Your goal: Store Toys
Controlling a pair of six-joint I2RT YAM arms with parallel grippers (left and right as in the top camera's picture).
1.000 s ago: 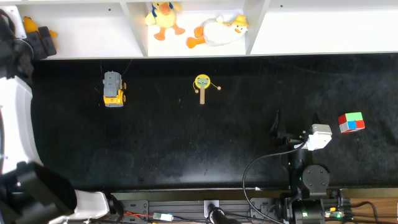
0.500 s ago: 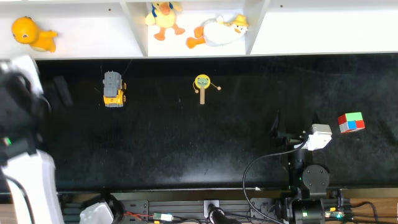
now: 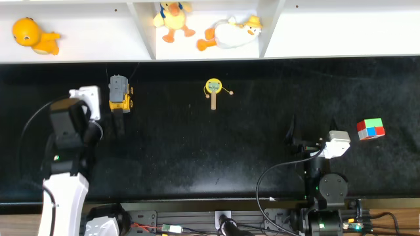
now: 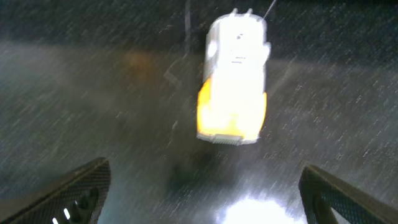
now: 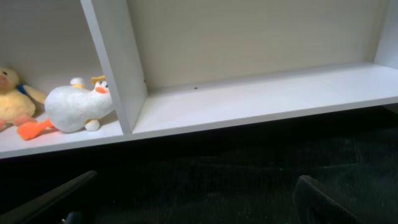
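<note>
the left gripper (image 4: 204, 198), jaws spread wide, should centre over the yellow toy truck (image 4: 233, 81) near the back left edge of the black mat (image 3: 197, 151) and close across its narrow sides, seen close in its wrist view, while the top view adds the white shelf (image 3: 79, 46) just behind.

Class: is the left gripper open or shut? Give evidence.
Open: the left gripper has fingertips wide apart; toy truck lies ahead, ungripped.

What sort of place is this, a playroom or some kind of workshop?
Probably a robot test bench rather than a playroom: a left arm and right arm stand at a black mat, cables trail by their bases, and a white shelf behind holds a plush duck.
</note>
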